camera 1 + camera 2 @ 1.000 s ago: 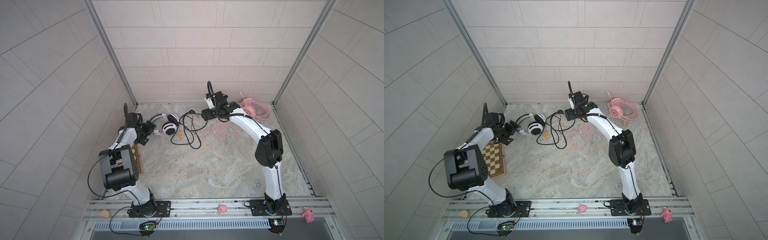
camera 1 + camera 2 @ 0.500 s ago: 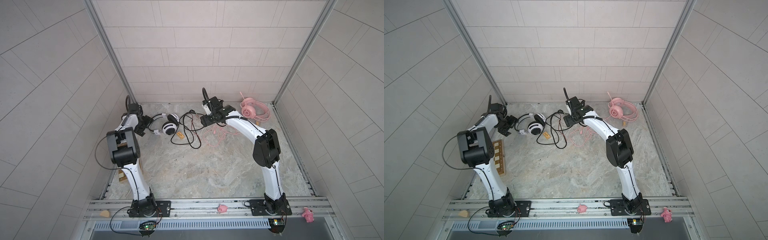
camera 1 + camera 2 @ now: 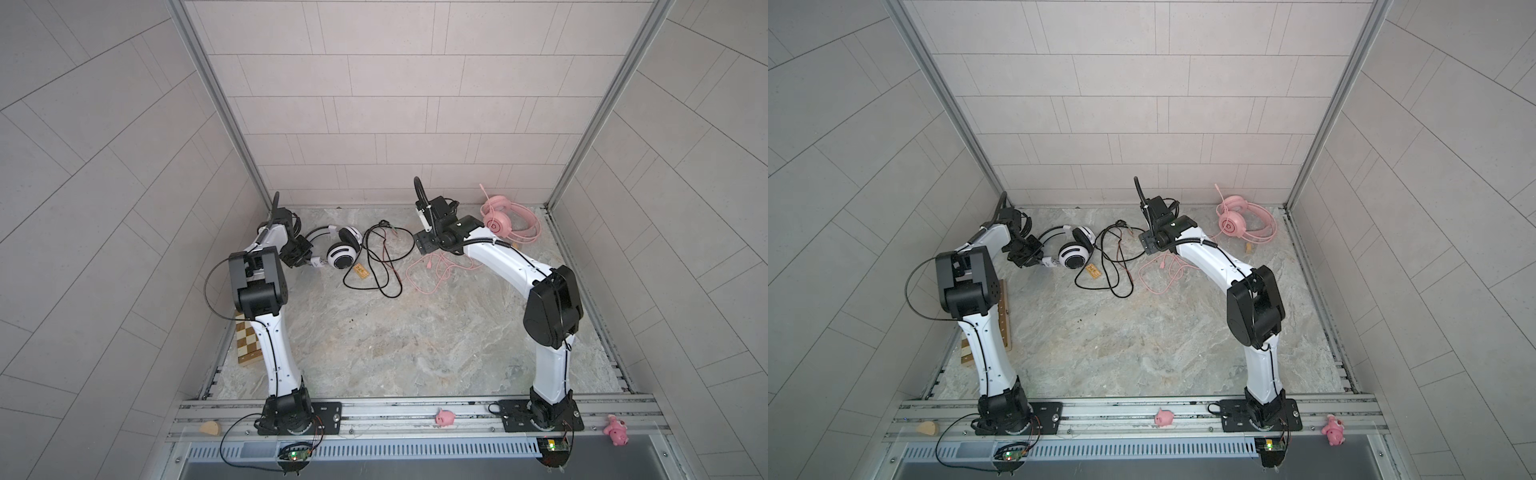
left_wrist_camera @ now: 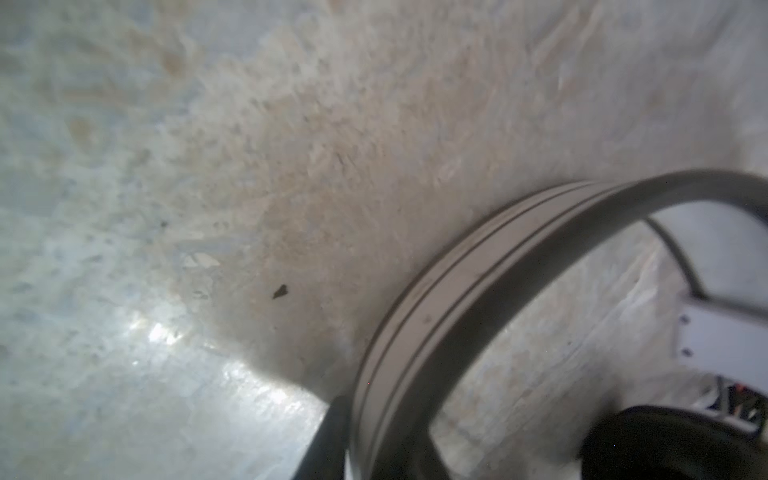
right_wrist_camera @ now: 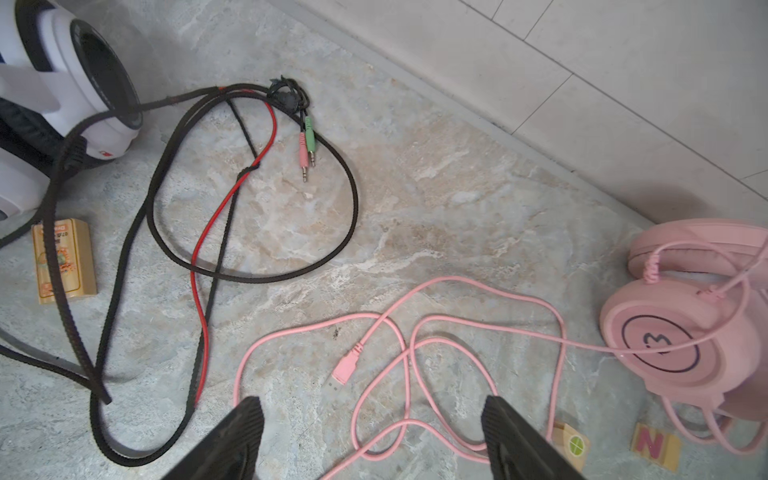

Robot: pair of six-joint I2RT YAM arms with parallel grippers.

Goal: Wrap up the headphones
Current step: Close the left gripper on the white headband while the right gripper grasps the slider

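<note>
The right gripper (image 5: 371, 401), jaws wide apart and empty, hangs over the loose pink cable (image 5: 453, 279), right of the white headset (image 3: 343, 253). The left gripper (image 3: 302, 259) sits at that headset's left, by its band (image 4: 457, 291); its jaw width cannot be told. The pink headset (image 3: 498, 222) lies farther right.

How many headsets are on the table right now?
2. The white headset lies far back on the left; the pink headset sits in the far right corner. No others seem hidden.

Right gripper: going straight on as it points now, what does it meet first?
Probably the loose pink cable loops on the floor, lying just ahead of its open jaws in the right wrist view; depth is unclear.
</note>
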